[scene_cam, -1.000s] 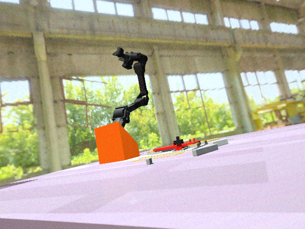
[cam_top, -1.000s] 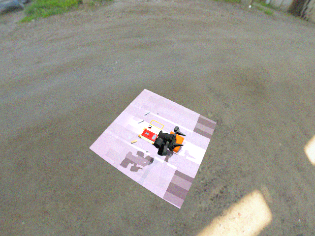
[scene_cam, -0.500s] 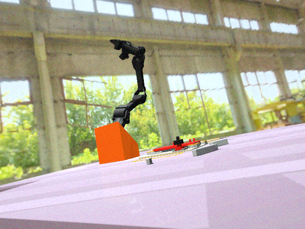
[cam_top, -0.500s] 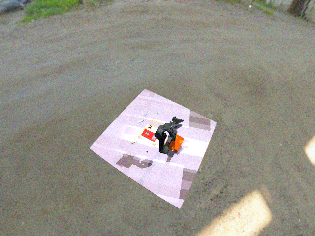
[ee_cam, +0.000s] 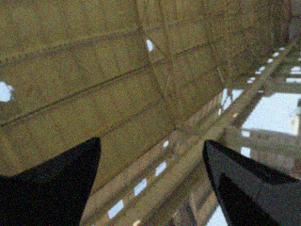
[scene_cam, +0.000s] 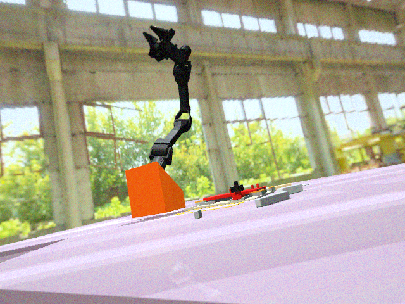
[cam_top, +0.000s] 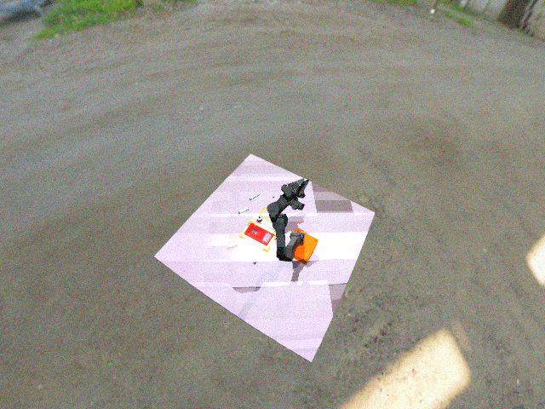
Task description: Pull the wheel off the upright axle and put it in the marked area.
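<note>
The wheel looks like the small black toothed piece (cam_top: 259, 219) (scene_cam: 236, 188) beside the red panel; a short black stub stands up at its middle in the exterior view. The marked area seems to be the thin yellow outline (cam_top: 262, 210) on the table just behind the wheel in the top view, partly hidden by the arm. My gripper (cam_top: 306, 181) (scene_cam: 147, 30) (ee_cam: 152, 146) is open and empty. It is raised high above the table, far from the wheel, and points upward. The wrist view shows only the two dark fingers and the building's roof; wheel and area are out of that view.
A big orange block (cam_top: 309, 247) (scene_cam: 145, 191) stands beside the arm's base. The red panel (cam_top: 257, 233) lies on a pale board with yellow corners. Two grey bars (cam_top: 255, 196) (scene_cam: 273, 199) and a small grey cube (scene_cam: 197, 213) lie around the board.
</note>
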Controlling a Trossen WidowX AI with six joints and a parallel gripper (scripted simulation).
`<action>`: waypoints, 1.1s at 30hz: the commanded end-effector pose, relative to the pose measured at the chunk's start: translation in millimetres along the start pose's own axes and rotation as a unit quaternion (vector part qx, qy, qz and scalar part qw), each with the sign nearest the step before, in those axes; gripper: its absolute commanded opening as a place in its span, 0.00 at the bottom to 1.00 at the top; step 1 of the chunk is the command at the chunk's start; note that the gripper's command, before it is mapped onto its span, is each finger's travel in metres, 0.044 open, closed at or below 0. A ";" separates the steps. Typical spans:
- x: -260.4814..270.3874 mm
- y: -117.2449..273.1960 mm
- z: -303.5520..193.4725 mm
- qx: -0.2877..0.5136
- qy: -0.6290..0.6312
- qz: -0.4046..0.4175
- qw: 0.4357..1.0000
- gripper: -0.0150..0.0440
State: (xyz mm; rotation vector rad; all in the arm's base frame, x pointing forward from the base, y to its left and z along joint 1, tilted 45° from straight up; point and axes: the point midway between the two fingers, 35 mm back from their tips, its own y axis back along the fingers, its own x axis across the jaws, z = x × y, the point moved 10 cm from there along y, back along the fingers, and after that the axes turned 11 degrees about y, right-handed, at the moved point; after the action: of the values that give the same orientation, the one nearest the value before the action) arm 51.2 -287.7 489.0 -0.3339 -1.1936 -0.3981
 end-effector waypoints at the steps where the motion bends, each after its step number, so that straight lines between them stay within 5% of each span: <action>1: -11.6 -3.4 -34.3 0.073 0.079 -0.007 0.994 0.76; 18: -72.7 18.7 -171.3 0.365 0.374 0.017 0.852 0.76; 27: -99.3 40.7 -213.9 0.456 0.448 0.041 0.768 0.76; 33: -128.4 65.7 -249.1 0.542 0.512 0.076 0.662 0.76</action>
State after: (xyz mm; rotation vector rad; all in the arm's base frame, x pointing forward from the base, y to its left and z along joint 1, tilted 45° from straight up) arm 229.8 -333.2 306.6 0.6916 -0.2102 0.2340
